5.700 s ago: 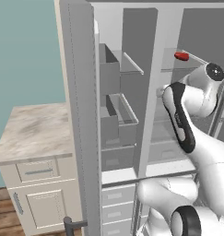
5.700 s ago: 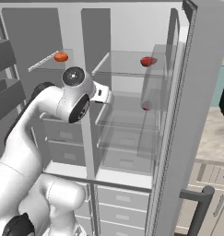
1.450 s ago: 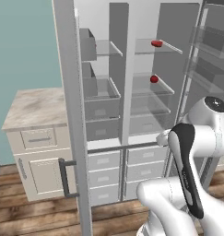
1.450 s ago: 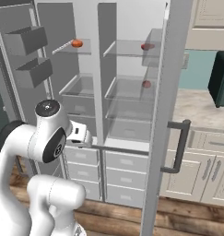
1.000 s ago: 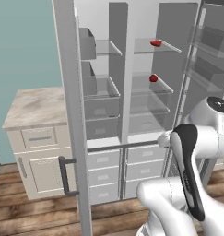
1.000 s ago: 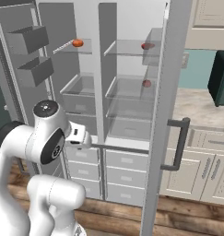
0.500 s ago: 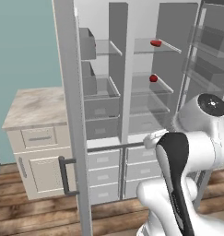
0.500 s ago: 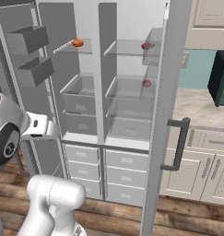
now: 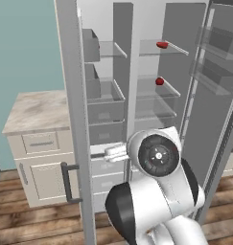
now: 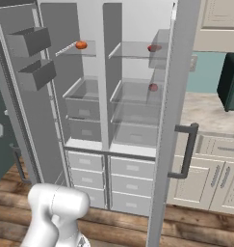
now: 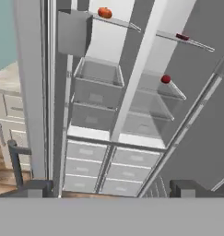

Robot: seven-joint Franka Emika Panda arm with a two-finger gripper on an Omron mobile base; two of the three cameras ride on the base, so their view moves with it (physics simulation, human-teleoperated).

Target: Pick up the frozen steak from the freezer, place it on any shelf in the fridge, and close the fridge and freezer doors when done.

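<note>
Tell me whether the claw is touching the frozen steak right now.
Apart. In the hand view the claw stands open near the bottom, while the frozen steak lies far off on a high shelf.

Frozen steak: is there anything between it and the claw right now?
Nothing visible does. The frozen steak lies on the top glass shelf of the unit's right-hand compartment. The open claw sits lower, back from the unit, and looks up at the steak across free space.
</note>
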